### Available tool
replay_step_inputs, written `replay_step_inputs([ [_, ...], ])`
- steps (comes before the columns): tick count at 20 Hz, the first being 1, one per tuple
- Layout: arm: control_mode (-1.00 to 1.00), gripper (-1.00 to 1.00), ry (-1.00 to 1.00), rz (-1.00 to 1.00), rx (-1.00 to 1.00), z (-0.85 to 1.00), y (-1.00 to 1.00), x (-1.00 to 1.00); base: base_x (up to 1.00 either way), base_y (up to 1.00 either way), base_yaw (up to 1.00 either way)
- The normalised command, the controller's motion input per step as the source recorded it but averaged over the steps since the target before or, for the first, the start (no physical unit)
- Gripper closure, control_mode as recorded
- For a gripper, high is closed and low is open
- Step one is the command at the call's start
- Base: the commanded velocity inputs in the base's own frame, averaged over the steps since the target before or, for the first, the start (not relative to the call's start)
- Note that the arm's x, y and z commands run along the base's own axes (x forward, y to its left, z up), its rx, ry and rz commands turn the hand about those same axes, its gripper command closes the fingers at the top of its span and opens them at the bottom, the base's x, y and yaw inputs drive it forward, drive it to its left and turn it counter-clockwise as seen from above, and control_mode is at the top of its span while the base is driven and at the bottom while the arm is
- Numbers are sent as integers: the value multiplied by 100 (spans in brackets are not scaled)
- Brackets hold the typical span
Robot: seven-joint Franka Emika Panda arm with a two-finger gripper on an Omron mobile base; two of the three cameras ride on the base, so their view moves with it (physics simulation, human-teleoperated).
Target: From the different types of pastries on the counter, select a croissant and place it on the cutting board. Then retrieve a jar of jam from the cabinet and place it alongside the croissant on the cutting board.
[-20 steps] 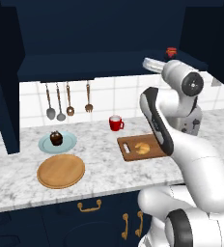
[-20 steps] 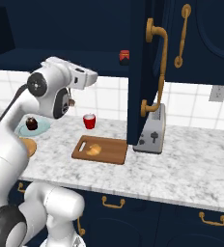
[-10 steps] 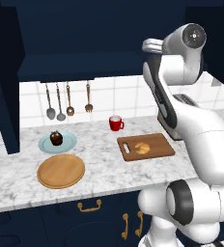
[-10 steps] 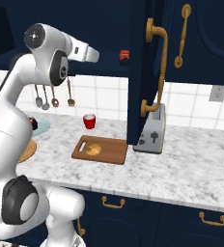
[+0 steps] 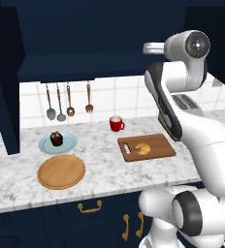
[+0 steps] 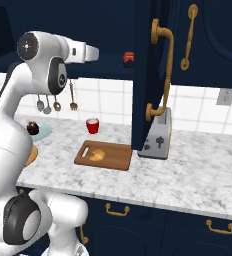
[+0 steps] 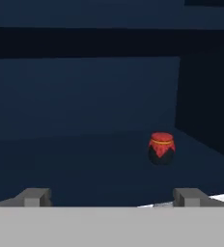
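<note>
A small golden-tan curved croissant (image 5: 143,148) lies on the rectangular brown wooden cutting board (image 5: 159,142) on the white-grey marbled counter (image 5: 100,160). A squat dark jam jar with a red lid (image 7: 161,148) stands upright on the navy cabinet's shelf (image 7: 85,159).

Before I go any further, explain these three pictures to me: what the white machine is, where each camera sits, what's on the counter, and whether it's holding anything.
The white machine is a robot arm on a driving base in a simulated kitchen. Two pictures come from cameras on the base, behind the arm to its left and right. The third looks along the end effector from a camera on the hand.

On the marbled counter lies a cutting board with the croissant on it. There is also a red mug, a round wooden plate and a chocolate pastry on a pale blue plate.

The arm is raised toward the open cabinet. The hand view shows the jar of jam on the shelf ahead. The fingers stand apart, holding nothing.
</note>
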Motion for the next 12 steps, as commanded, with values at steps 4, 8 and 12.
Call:
replay_step_inputs([
  [4,-100,-100,-1,0,-1,-18,-7,31,0,0,0],
  [8,-100,-100,37,-1,0,35,-3,68,0,0,0],
  [12,-100,-100,39,-1,0,58,0,56,0,0,0],
])
